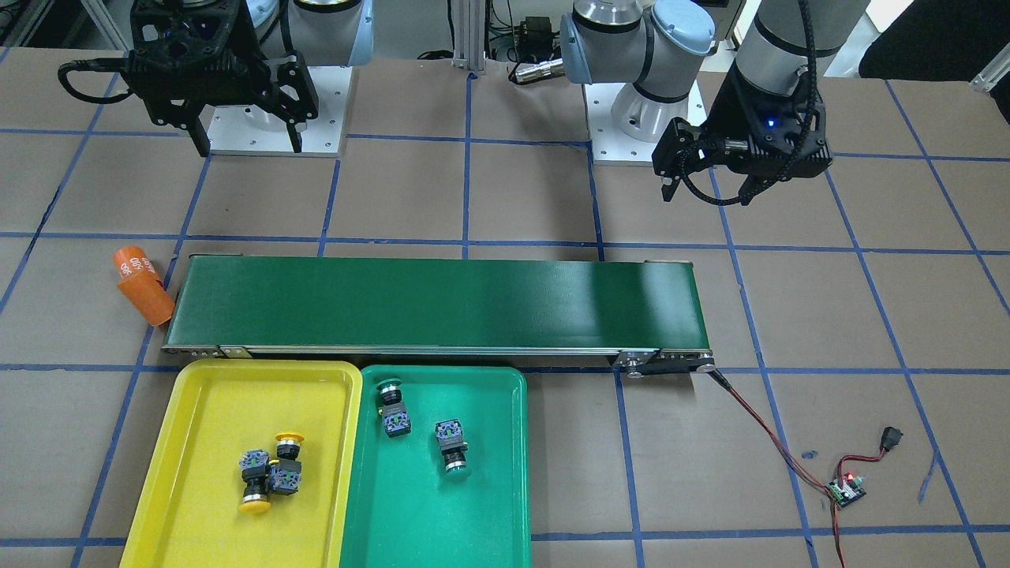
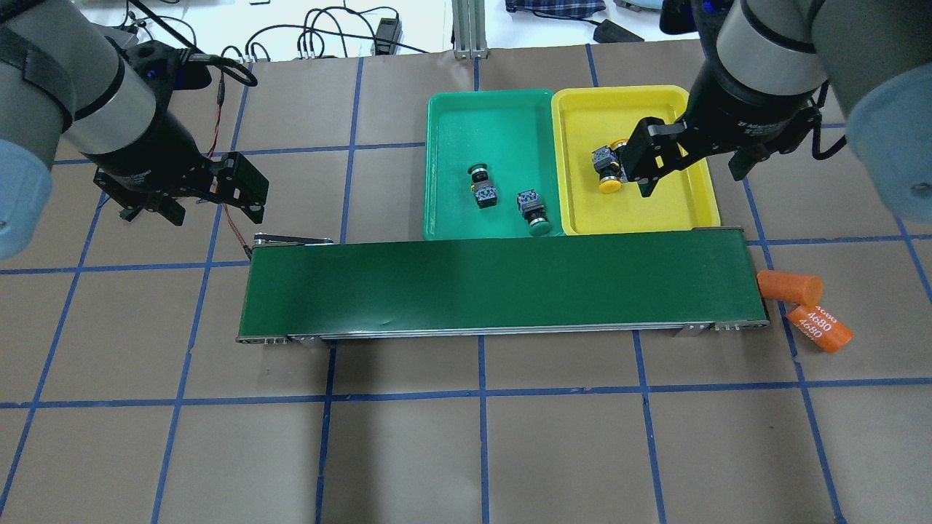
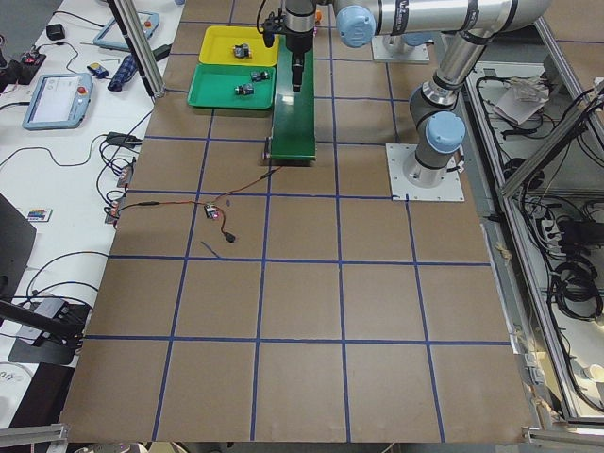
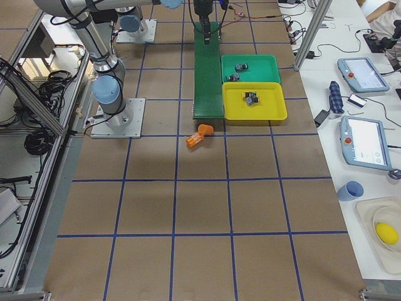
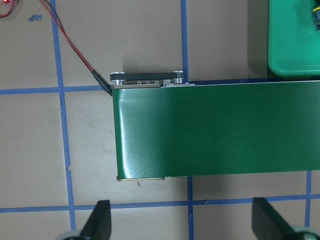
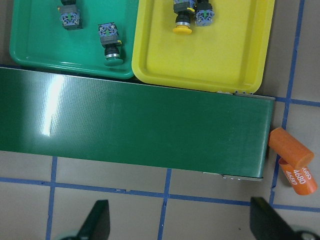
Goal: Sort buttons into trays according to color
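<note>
Both two-finger grippers hang above the table on the robot's side of the long dark-green conveyor belt (image 1: 434, 304). Their jaws are wide apart and hold nothing.

All four small black-bodied push-button switches lie across the belt from the grippers, on the operators' side. The two yellow-capped buttons (image 1: 254, 473) are in the shallow, round-cornered plastic yellow tray (image 1: 197, 410). The two green-capped buttons (image 1: 452, 446) are in the matching green tray (image 1: 489, 505) just beside it.

The right gripper (image 2: 688, 175) is the nearer one, hanging by the belt end that the trays adjoin. The left gripper (image 2: 200, 207) hangs at the opposite end, well apart from both trays.

Every button lies on its side, with its long axis roughly crosswise to the belt.
- **Yellow pair:** they touch, head to tail. The one nearer the green tray points its cap at the belt, the other away.
- **Green pair:** they lie apart. The one nearer the yellow tray points its cap at the belt, the other away.

Two orange cylinders (image 1: 142, 288) lie off the belt's end on the right arm's side.

Judged from this layout, the sort is complete and no pick is called for. Any correction would fall to the right arm, reaching over the belt.
</note>
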`<state>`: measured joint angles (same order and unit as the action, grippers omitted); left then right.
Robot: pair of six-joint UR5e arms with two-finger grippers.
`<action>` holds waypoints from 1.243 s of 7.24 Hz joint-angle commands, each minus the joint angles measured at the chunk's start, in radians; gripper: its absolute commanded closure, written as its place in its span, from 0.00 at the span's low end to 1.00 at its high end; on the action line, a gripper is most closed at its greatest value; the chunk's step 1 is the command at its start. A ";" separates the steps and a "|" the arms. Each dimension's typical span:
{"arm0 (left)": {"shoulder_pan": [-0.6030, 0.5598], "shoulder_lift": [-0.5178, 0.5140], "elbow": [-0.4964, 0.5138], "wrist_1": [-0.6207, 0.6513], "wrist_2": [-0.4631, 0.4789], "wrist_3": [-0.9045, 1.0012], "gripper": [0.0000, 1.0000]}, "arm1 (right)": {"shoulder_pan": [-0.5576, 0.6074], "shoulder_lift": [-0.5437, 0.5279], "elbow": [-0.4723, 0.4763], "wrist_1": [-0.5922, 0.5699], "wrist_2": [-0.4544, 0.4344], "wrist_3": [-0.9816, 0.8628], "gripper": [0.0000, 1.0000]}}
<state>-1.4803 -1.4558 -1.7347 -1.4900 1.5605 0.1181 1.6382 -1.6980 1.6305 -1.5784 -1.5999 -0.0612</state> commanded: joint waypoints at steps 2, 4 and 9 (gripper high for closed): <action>0.000 0.000 0.001 0.001 0.000 0.000 0.00 | 0.002 -0.031 0.020 -0.020 0.014 0.009 0.00; 0.000 0.000 0.001 0.001 0.000 0.000 0.00 | 0.003 -0.025 0.019 -0.025 0.014 0.003 0.00; 0.000 0.000 -0.002 -0.001 0.000 0.000 0.00 | 0.003 -0.028 0.022 -0.022 0.014 -0.002 0.00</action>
